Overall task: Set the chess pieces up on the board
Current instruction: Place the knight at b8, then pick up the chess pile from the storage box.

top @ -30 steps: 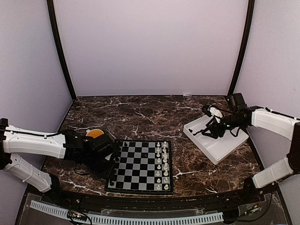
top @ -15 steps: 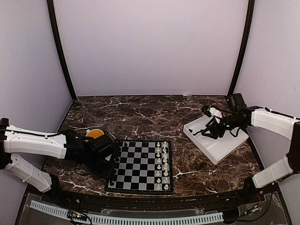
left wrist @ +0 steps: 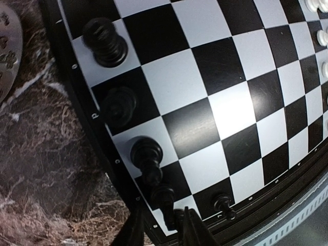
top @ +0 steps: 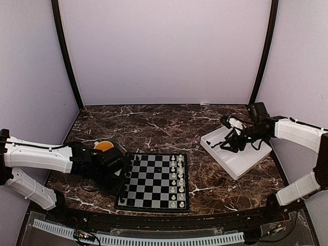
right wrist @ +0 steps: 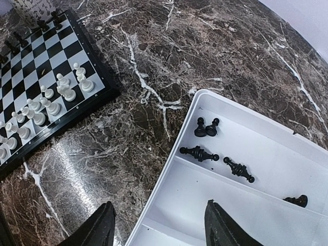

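Where the left gripper (left wrist: pixel 163 228) hangs low at the near left corner of the board (left wrist: pixel 205 123), only the tips of its two fingers show at the bottom of the wrist view, slightly parted, with one black figure upright between them; whether the pads touch that figure cannot be told. Item: chess pieces (left wrist: pixel 105 41), black, several standing upright in a line along the board's left edge, each on its own square, with one small one a square further in at the near edge. Item: white figures (top: pixel 179 179), upright in two files along the board's right side. Item: board, flat on the dark marble table (right wrist: pixel 154 61), near its front edge and left of centre. Item: a round object with an orange top (top: pixel 104 146), just behind the left arm's wrist. Item: white tray (right wrist: pixel 266 148), well apart from the board at the table's right, set at an angle; in it lie more black chess pieces, two small ones side by side, two longer ones on their sides, and one further along a divider. Item: right gripper (right wrist: pixel 160 215), poised above the tray's near-left rim, jaws spread wide with nothing between them.
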{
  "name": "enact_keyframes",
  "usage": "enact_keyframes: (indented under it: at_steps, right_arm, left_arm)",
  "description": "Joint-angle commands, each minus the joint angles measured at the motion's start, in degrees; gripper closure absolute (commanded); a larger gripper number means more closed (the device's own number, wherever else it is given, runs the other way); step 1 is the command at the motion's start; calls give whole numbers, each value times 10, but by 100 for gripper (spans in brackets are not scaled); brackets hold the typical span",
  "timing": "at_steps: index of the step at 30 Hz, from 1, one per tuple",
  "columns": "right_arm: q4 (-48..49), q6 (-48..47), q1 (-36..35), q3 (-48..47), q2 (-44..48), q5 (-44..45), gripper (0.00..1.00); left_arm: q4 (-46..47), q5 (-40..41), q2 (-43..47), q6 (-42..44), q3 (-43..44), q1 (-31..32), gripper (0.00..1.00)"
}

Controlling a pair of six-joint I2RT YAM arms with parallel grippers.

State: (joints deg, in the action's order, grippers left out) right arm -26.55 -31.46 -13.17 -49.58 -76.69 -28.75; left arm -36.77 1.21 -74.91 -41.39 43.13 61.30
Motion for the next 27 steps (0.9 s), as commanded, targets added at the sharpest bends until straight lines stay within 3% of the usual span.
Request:
enact_keyframes:
  at_steps: [1,8,15,18,21,27]
  right_arm:
    - [-16,-6,2,-19,5,-15,39]
    - [-50,-6,3,-89,-22,21,39]
    - [-121,-5,0,-231,-155,64,46]
    - [-159,-38,-4,-279,-220,82,53]
    - [-186,-70,-7,-314,-275,98,56]
    - [-203,-56,-26,-364,-352,99,57]
  left_arm:
    - [-73,17,38,8,53,3,68]
    - [-166,95,87,56,170,3,59]
    - [-56,147,15,185,270,-4,53]
    - [9,122,-56,222,305,-25,52]
    - [40,45,-120,241,362,-61,53]
    - [20,-33,-235,262,466,-101,55]
